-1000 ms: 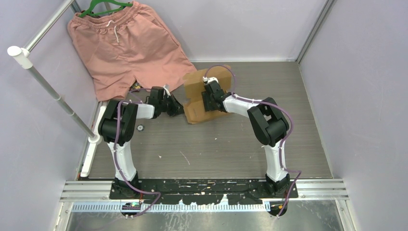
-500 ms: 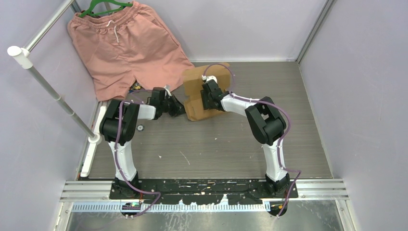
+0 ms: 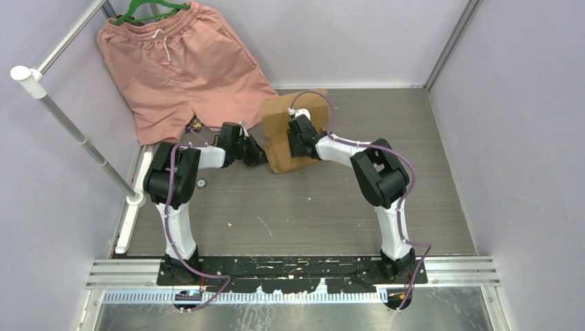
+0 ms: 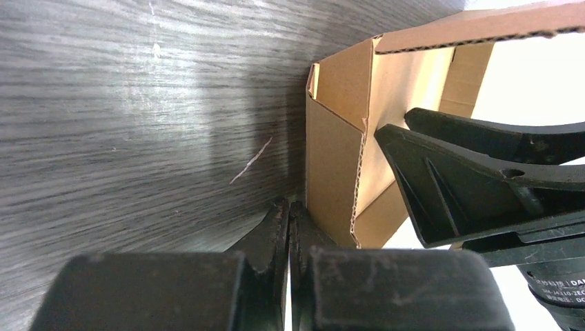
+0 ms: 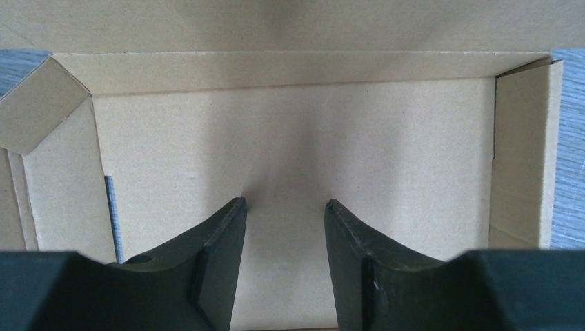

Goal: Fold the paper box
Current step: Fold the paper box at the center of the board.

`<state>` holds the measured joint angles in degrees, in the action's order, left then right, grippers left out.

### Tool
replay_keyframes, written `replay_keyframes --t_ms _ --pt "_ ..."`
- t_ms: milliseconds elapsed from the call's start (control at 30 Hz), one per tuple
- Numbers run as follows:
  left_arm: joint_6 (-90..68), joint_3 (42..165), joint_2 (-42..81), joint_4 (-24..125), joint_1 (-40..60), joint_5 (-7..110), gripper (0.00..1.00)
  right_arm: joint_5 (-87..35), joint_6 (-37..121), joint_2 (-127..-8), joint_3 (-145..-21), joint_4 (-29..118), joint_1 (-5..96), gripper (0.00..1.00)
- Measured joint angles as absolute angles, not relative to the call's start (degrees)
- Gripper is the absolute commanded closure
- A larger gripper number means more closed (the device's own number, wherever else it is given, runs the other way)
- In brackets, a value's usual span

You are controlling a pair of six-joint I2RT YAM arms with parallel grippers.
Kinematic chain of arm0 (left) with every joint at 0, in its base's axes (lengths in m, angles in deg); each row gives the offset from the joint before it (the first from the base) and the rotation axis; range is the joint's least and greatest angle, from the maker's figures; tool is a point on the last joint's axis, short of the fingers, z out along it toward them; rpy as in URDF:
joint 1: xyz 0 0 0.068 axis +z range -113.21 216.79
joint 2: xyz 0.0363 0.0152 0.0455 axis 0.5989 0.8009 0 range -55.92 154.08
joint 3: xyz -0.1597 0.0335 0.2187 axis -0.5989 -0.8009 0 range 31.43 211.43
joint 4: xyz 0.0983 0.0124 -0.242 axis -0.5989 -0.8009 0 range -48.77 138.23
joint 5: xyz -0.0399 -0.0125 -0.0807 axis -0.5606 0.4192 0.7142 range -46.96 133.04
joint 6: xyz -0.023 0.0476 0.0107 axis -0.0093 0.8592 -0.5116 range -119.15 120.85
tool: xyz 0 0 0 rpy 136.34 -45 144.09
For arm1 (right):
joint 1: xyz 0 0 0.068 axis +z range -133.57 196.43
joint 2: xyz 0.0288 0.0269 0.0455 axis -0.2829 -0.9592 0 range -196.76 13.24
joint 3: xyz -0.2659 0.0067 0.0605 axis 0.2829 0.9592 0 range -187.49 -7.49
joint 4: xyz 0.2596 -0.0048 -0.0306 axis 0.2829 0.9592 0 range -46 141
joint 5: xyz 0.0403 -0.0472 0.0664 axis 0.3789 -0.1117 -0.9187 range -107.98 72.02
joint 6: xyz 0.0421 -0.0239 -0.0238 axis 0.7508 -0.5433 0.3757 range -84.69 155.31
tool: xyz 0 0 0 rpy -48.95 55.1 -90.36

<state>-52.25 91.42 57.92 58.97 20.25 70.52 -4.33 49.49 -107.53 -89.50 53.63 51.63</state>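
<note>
Since a second ago, the paper box (image 3: 276, 121) has shifted slightly left on the worktop (image 4: 138, 103). My right fingers (image 5: 221, 255), apart, rest on its floor, gripping nothing; my closed left fingers (image 4: 276, 227), beside its wall, could skid it.

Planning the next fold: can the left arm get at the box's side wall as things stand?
Probably yes: the shut left pincer sits right beside the box, nothing between them; the right pincer stands open inside the box.

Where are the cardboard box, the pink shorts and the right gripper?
paper box (image 3: 277, 118), top view, its left panel.
pink shorts (image 3: 181, 65), top view, mid cloth.
right gripper (image 5: 284, 201), right wrist view, between its fingertips.
</note>
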Motion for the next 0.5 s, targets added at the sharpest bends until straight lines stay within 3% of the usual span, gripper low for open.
replay_keyframes --t_ms 500 --pt "-47.93 98.72 57.92 50.32 19.79 69.47 0.99 -4.18 49.97 -107.81 -89.88 53.71 51.94 0.49"
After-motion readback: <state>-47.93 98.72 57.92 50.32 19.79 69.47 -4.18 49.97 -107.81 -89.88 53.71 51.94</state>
